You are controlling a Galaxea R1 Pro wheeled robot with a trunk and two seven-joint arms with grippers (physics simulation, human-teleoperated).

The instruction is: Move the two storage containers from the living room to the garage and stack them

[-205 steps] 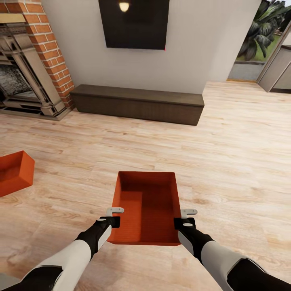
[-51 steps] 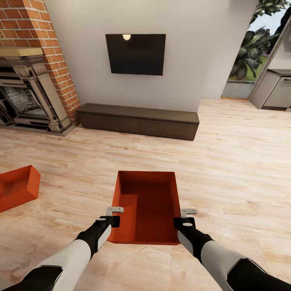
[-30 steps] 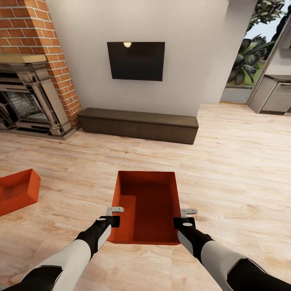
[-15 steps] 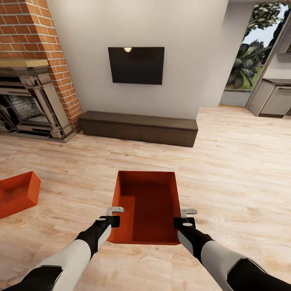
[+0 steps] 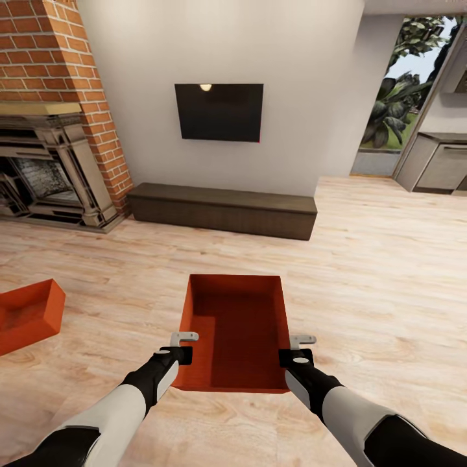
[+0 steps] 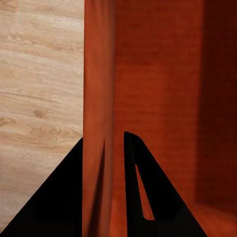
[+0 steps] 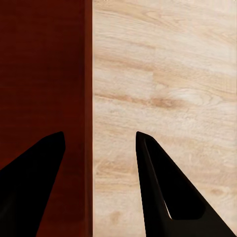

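Wood plank floor (image 5: 389,272), brick fireplace (image 5: 58,130).

Light wood plank floor (image 5: 383,272), plain pale wall (image 5: 155,52) bearing black TV (image 5: 219,112), low dark bench (image 5: 224,209) beneath, brick fireplace (image 5: 45,123) at left, glazed opening (image 5: 399,91) showed foliage.

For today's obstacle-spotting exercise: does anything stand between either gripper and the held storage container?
Nothing visible does. The left gripper straddles one side wall of the storage container; a gap shows beside its inner finger. The right gripper straddles the opposite wall with gaps showing.
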